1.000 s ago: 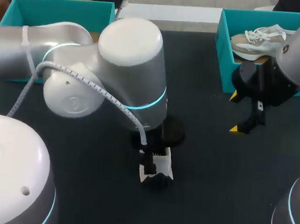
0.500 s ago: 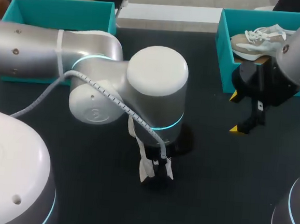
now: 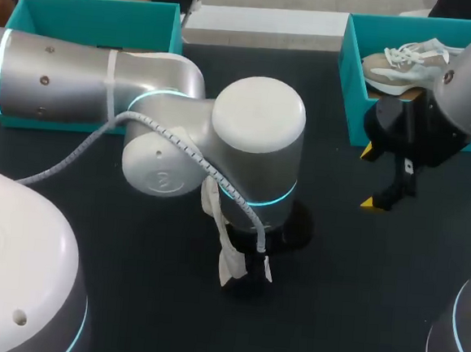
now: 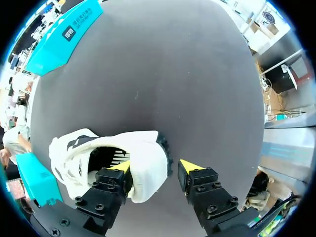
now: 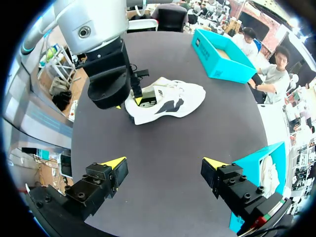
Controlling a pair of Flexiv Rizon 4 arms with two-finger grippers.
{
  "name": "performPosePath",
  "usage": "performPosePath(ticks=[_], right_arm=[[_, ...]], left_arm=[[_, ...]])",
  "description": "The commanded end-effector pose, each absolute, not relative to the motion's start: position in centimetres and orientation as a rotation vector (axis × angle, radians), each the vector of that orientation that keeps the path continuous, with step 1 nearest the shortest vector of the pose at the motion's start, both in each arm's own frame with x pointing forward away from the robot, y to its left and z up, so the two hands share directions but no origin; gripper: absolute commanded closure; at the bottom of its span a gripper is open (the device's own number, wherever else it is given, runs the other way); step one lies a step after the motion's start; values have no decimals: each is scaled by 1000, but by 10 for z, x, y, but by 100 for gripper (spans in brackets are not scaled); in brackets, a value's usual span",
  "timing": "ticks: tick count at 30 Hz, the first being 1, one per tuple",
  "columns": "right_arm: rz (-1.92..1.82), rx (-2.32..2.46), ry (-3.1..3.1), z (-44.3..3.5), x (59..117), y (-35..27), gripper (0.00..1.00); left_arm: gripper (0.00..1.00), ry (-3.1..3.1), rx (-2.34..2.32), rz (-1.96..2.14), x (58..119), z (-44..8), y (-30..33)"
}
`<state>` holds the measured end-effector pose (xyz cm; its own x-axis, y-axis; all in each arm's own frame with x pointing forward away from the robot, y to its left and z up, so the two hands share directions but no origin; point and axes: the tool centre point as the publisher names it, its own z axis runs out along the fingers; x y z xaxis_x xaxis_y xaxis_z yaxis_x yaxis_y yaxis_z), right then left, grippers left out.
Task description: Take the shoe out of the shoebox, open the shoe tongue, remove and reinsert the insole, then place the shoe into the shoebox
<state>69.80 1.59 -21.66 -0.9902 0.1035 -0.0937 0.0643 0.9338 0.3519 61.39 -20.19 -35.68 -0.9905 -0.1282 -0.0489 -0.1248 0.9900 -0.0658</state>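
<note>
A white shoe [image 4: 145, 173] with black marks stands upright on the dark table [image 3: 340, 298]. My left gripper [image 4: 155, 166] straddles its heel: one yellow tip sits inside the shoe's opening, while the other stands just outside the heel with a thin gap. In the head view my left arm [image 3: 254, 145] covers most of the shoe [image 3: 230, 267]. My right gripper [image 3: 369, 177] hangs open and empty beside the right teal shoebox [image 3: 349, 95], well apart from the shoe [image 5: 173, 101]. Its fingers [image 5: 164, 162] are spread wide.
A second, beige and white shoe [image 3: 407, 63] lies in the right shoebox. Another teal shoebox [image 3: 93, 18] stands at the back left. Bare table lies between the white shoe and my right gripper.
My left arm has swung to the right over the shoe and now hides more of it. The right arm has not moved.
</note>
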Motion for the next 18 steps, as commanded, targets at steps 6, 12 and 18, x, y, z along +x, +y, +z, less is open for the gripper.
performPosePath(ticks=[6,12,18], right_arm=[[535,130,2981,-218,698,17,0],[535,130,2981,-218,698,17,0],[535,130,2981,-218,698,17,0]], left_arm=[[45,3105,-169,-102,612,-383,-198],[63,3122,-154,-72,609,-396,-197],[100,3155,-151,-10,607,-399,-192]])
